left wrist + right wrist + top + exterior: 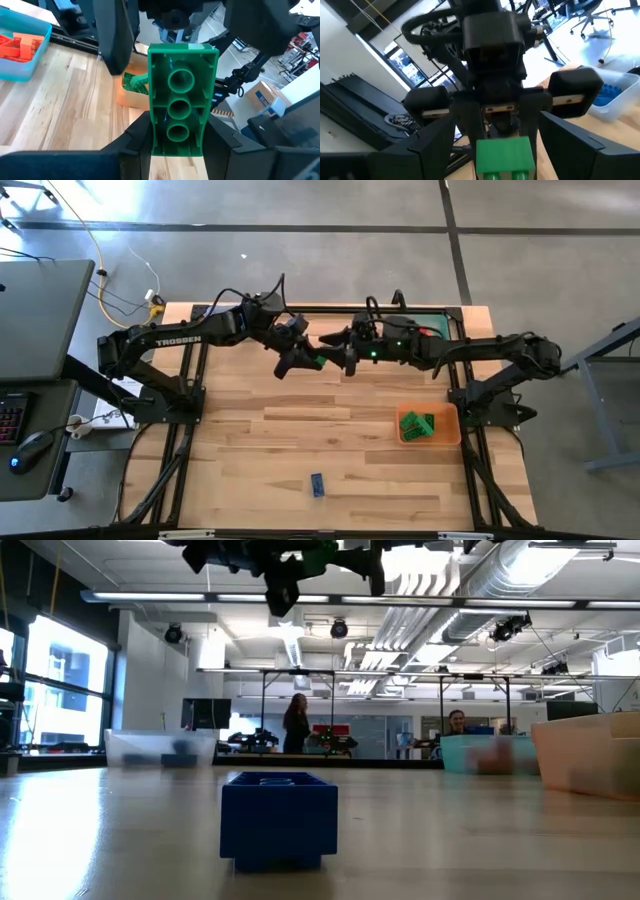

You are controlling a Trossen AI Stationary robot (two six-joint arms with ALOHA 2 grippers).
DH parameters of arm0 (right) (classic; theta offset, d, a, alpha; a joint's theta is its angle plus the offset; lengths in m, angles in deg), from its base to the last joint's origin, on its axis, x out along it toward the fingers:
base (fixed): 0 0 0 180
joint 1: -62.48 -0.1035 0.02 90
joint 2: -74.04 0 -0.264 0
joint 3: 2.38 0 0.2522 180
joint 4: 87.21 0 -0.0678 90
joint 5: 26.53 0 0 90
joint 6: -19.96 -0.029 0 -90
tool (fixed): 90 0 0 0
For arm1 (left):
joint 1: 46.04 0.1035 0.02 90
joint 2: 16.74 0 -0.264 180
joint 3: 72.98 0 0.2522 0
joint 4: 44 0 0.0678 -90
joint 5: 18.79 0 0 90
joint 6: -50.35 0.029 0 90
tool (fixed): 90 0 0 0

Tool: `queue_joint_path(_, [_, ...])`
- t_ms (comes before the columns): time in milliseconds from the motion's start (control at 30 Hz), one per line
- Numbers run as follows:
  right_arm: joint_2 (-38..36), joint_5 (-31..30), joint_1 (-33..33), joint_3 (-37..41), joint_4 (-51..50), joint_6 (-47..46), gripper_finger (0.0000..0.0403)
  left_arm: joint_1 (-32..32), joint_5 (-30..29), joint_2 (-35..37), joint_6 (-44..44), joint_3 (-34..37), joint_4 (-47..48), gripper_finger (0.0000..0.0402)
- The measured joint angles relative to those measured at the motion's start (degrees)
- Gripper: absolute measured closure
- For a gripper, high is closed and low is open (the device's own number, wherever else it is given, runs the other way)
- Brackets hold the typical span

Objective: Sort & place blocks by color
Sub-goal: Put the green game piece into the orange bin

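The left arm [170, 338] has TROSSEN printed in white along it. Both arms meet above the table's [250, 450] far middle. The left gripper [177, 142] is pinching a green block [181, 97] by its long sides, hollow underside facing the wrist camera, long axis pointing toward the right gripper [335, 348], whose fingers are spread wide around it. A lone blue block [317, 485] lies near the front edge, with more green blocks [417, 423] in the orange bin [452, 427].

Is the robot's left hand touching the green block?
Touching. In the left wrist view, the left hand has its two dark fingers pressed against both sides of the green block, holding it up above the table.
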Motion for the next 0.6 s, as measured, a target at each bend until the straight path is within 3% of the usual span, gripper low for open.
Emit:
queue_joint_path(367, [0.0,-1.6,-0.7,0.0,-4.8,1.6,0.0138,0.0,-0.2,0.0,-1.5,0.0,-2.9,0.0301])
queue_joint_path(467, [0.0,-2.2,-0.7,0.0,-4.9,1.6,0.0166,0.0,-0.3,0.0,-1.5,0.0,-2.9,0.0301])
queue_joint_path(600, [0.0,-1.9,-0.8,0.0,-4.9,1.6,0.0239,0.2,-0.4,0.0,-1.5,0.0,-2.8,0.0299])
